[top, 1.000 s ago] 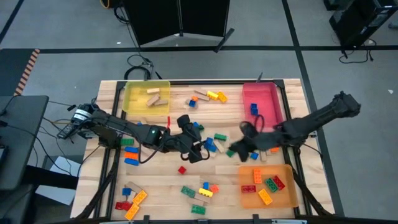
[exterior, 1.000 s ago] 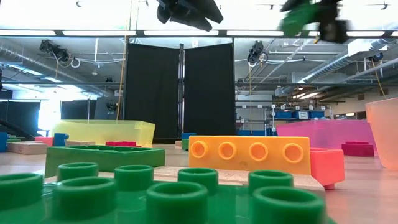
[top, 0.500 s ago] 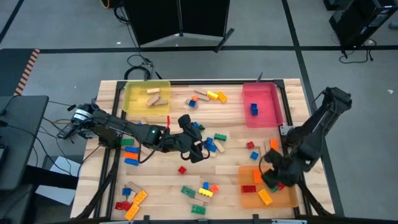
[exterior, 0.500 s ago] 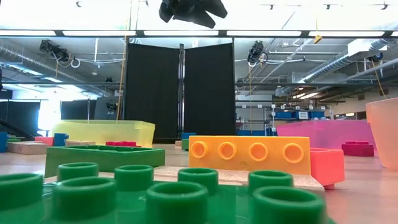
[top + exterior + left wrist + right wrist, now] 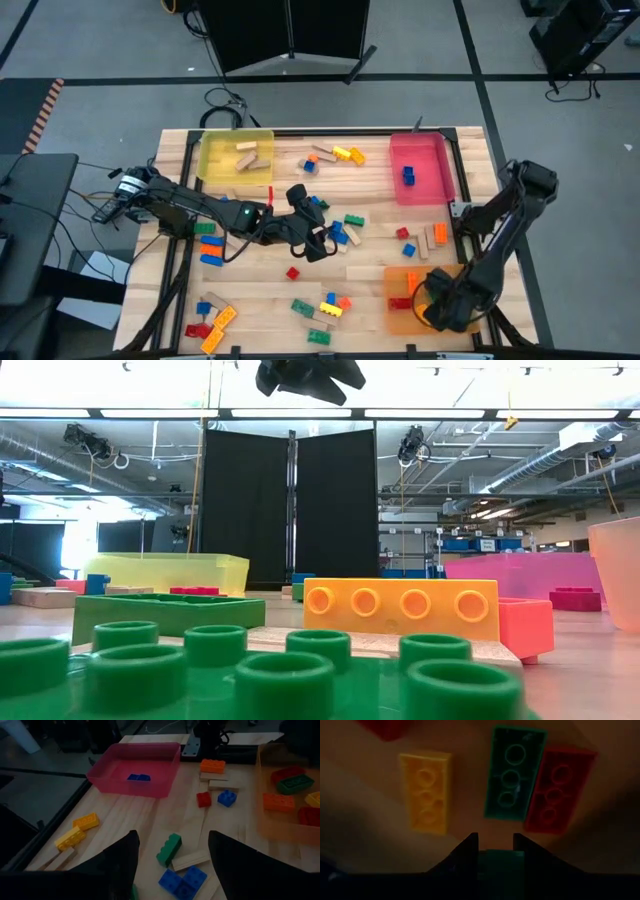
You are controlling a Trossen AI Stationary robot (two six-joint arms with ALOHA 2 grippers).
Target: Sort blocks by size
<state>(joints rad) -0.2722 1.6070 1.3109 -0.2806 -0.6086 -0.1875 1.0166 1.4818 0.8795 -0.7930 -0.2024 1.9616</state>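
The right gripper [image 5: 437, 305] hangs inside the orange tray [image 5: 402, 323] at the table's near right corner, its fingers [image 5: 468, 851] narrowed on a green brick [image 5: 500, 858]. Its wrist camera shows the tray floor below: a yellow brick [image 5: 425, 791], a green brick [image 5: 514, 772] and a red brick [image 5: 555, 790] lying flat. The left gripper [image 5: 318, 243] hovers over mid-table, fingers [image 5: 120, 857] spread and empty above a green brick [image 5: 169, 849] and a blue brick [image 5: 182, 879]. Its camera shows a blue brick [image 5: 138, 777] in the pink tray [image 5: 120, 775]. A second earlier the right arm reached over the middle; now it has swung to the orange tray. The left arm has not moved.
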